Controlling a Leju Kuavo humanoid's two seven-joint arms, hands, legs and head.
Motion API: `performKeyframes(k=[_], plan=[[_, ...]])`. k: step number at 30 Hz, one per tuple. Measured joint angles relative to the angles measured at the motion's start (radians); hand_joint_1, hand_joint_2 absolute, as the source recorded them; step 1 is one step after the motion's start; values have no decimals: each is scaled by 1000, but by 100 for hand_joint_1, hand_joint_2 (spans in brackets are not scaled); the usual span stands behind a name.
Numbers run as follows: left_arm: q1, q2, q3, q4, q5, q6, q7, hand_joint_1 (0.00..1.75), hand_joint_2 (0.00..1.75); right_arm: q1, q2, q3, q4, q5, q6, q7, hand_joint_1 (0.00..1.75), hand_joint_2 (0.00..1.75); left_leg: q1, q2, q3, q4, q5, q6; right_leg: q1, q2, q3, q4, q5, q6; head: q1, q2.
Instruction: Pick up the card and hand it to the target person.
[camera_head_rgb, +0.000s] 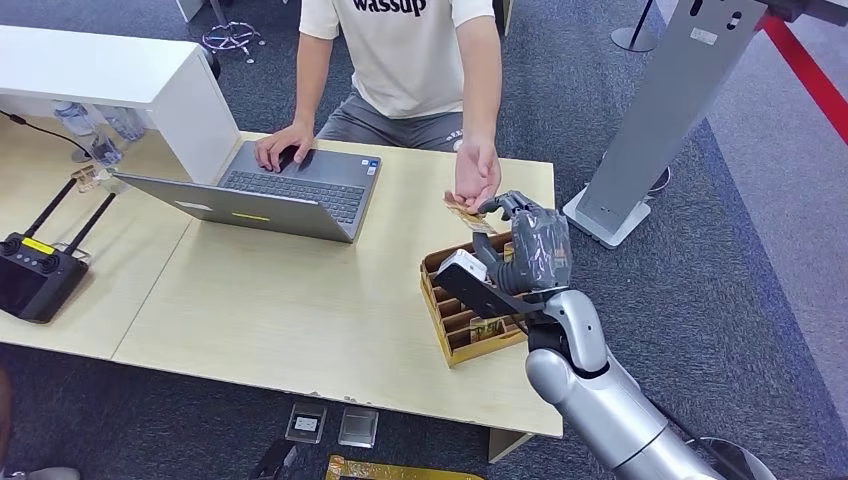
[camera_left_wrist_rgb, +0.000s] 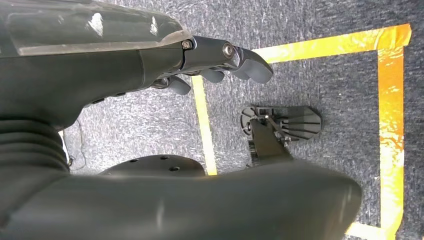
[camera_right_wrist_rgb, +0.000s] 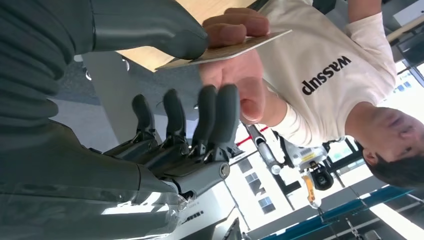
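A tan card (camera_head_rgb: 462, 213) (camera_right_wrist_rgb: 235, 47) is at the table's far right edge, between my right hand (camera_head_rgb: 525, 245) (camera_right_wrist_rgb: 150, 100) and the seated person's outstretched hand (camera_head_rgb: 475, 175) (camera_right_wrist_rgb: 240, 75). In the right wrist view the person's fingers pinch the card. My thumb tip lies against its near end, and my other fingers are straight and well apart from it. My left hand (camera_left_wrist_rgb: 150, 100) hangs over the carpet with its fingers apart from the thumb, holding nothing.
A compartmented wooden card box (camera_head_rgb: 445, 320) sits just under my right hand. An open laptop (camera_head_rgb: 290, 190) stands before the person, with a black remote controller (camera_head_rgb: 35, 275) at the left. A white cabinet (camera_head_rgb: 120, 80) and a grey floor stand (camera_head_rgb: 660, 110) flank the table.
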Motion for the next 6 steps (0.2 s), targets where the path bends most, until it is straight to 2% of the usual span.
performKeyframes(k=[1, 6], plan=[[1, 0, 0, 0, 1, -2, -2, 0, 0, 0, 1, 0, 5, -8, -1, -3, 0, 175, 0, 0, 0, 0, 0, 0, 0, 0, 0, 0, 0, 0, 0, 0], [13, 1, 0, 0, 19, -1, -14, 0, 0, 17, 6, -6, 15, -155, 0, -71, 0, 175, 0, 0, 0, 0, 0, 0, 0, 0, 0, 0, 0, 0, -1, 0]])
